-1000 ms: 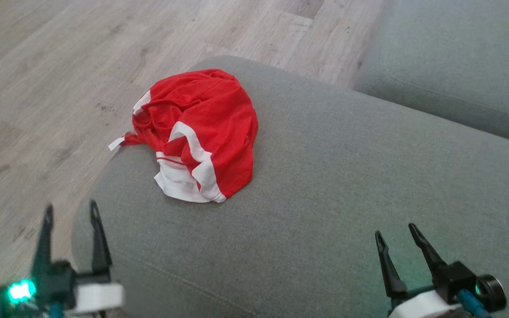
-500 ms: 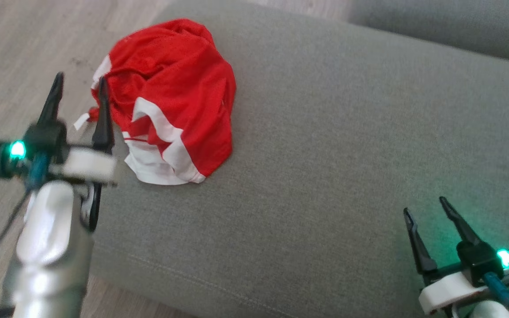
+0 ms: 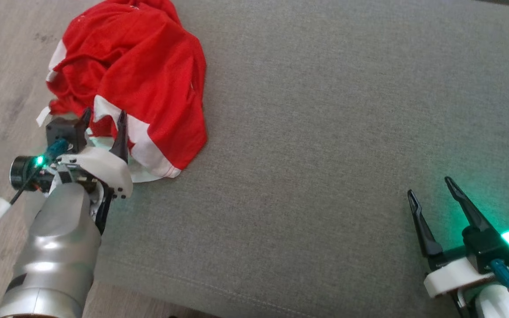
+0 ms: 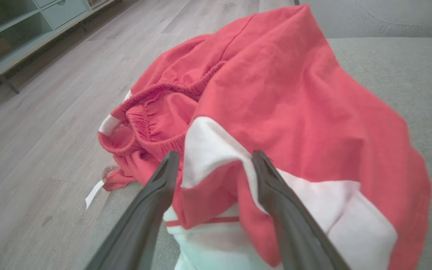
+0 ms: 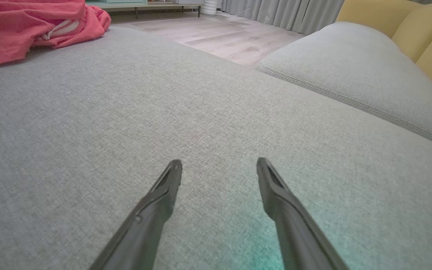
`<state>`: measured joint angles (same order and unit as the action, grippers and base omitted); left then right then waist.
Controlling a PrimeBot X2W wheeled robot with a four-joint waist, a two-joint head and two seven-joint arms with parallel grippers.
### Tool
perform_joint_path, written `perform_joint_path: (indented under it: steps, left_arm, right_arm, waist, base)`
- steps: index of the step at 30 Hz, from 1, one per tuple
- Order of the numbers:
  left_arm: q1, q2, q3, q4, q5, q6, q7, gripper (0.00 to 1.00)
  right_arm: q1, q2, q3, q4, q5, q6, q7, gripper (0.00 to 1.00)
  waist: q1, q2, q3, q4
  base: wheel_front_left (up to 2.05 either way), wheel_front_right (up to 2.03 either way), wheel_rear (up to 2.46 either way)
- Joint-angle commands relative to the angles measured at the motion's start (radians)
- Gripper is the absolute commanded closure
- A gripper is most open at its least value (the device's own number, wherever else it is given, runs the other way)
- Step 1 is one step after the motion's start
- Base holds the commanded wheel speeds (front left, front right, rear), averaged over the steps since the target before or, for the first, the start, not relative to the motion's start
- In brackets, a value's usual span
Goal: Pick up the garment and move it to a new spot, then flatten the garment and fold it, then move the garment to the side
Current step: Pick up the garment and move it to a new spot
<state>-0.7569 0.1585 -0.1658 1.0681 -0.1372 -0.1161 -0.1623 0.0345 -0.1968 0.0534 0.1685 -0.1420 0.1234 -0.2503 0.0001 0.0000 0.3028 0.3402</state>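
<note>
The left gripper [image 4: 216, 155] stands with its jaws spread wide at the near edge of the garment [image 3: 148, 66], its two dark fingers [image 4: 152, 202] straddling a raised fold where a white panel meets the red cloth. The fold lies between the fingers, but nothing is pinched. Whether the fingertips press into the fabric or only sit against it is hard to tell. A green light glows on the wrist behind it, and the silver forearm [image 3: 55, 256] runs down to the lower left of the head view. The garment is a crumpled red heap with white bands and a gathered elastic hem, lying at the far left corner of the grey sofa cushion [image 3: 325, 132], right at the edge, with a small white strip poking out toward the wooden floor [image 3: 2, 66]. The right gripper [image 3: 429, 186] hovers well apart from the garment, over bare cushion at the lower right, its jaws equally wide and holding nothing. Beyond it lie a second grey cushion [image 5: 351, 63], yellow cushions [image 5: 426, 30] and pale curtains [image 5: 283, 11].
</note>
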Motion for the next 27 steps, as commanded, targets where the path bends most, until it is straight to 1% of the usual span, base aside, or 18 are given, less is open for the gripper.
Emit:
perform_joint_path:
  steps: [1,3,4,5,6,9,12,14,16,19,21,24,27]
  left_arm:
    - [-0.051,0.040,0.022,-0.001,-0.017,-0.006,-0.023,0.00]
    - [-0.061,0.038,0.017,0.032,-0.027,-0.009,-0.039,0.00]
    - [-0.066,0.039,0.013,0.044,-0.030,-0.010,-0.047,0.36]
    - [-0.071,0.040,0.009,0.050,-0.034,-0.011,-0.057,0.88]
    - [-0.076,0.044,0.007,0.054,-0.038,-0.012,-0.068,1.00]
    - [-0.087,0.069,-0.009,0.042,-0.028,-0.013,-0.091,1.00]
    - [-0.090,0.089,-0.009,-0.004,-0.024,-0.012,-0.098,1.00]
    - [-0.086,0.103,-0.005,-0.079,-0.021,-0.010,-0.099,1.00]
    - [-0.081,0.127,-0.008,-0.183,-0.002,-0.008,-0.099,1.00]
    - [-0.063,0.161,-0.020,-0.327,0.036,0.003,-0.099,1.00]
    - [-0.056,0.175,-0.023,-0.406,0.050,0.006,-0.099,1.00]
    - [-0.055,0.185,-0.030,-0.478,0.054,0.004,-0.099,1.00]
    - [-0.081,0.178,-0.050,-0.523,0.048,-0.001,-0.099,1.00]
  right_arm:
    - [-0.025,-0.015,0.022,-0.032,0.002,0.007,-0.011,0.00]
    - [-0.031,-0.013,0.024,-0.030,0.003,0.007,-0.011,0.00]
    - [-0.034,-0.011,0.026,-0.028,0.003,0.007,-0.011,0.00]
    - [-0.038,-0.009,0.029,-0.027,0.004,0.007,-0.011,0.00]
    - [-0.042,-0.006,0.032,-0.025,0.005,0.007,-0.011,0.00]
    - [-0.055,0.013,0.036,-0.019,0.009,0.007,-0.011,0.00]
    - [-0.053,0.036,0.042,-0.004,0.015,0.007,-0.011,0.00]
    - [-0.049,0.053,0.044,0.006,0.020,0.007,-0.011,0.00]
    - [-0.050,0.072,0.046,0.011,0.025,0.007,-0.011,0.00]
    - [-0.044,0.099,0.053,0.023,0.034,0.007,-0.011,0.00]
    - [-0.033,0.113,0.062,0.033,0.040,0.007,-0.011,0.00]
    - [-0.017,0.129,0.071,0.045,0.048,0.007,-0.011,0.00]
    - [-0.009,0.139,0.070,0.045,0.053,0.007,-0.011,0.00]
  waist:
    - [-0.0001,0.0000,0.012,-0.011]
    - [-0.0001,0.0000,0.016,-0.019]
    - [-0.0001,0.0000,0.016,-0.023]
    - [-0.0001,0.0000,0.015,-0.029]
    - [-0.0001,0.0000,0.012,-0.035]
    - [-0.0001,0.0000,-0.009,-0.059]
    - [-0.0001,0.0000,-0.055,-0.087]
    - [-0.0001,0.0000,-0.092,-0.112]
    - [-0.0001,0.0000,-0.125,-0.145]
    - [-0.0001,0.0000,-0.185,-0.201]
    - [-0.0001,0.0000,-0.229,-0.242]
    - [-0.0001,0.0000,-0.288,-0.309]
    - [-0.0001,0.0000,-0.318,-0.367]
  base:
    - [0.00,0.00,0.00]
    - [0.00,0.00,0.00]
    - [0.00,0.00,0.00]
    - [0.00,0.00,0.00]
    - [0.00,0.00,0.00]
    - [0.00,0.00,0.00]
    - [0.00,0.00,0.00]
    - [0.00,0.00,0.00]
    - [0.00,0.00,0.00]
    - [0.00,0.00,0.00]
    - [0.00,0.00,0.00]
    - [0.00,0.00,0.00]
    - [0.00,0.00,0.00]
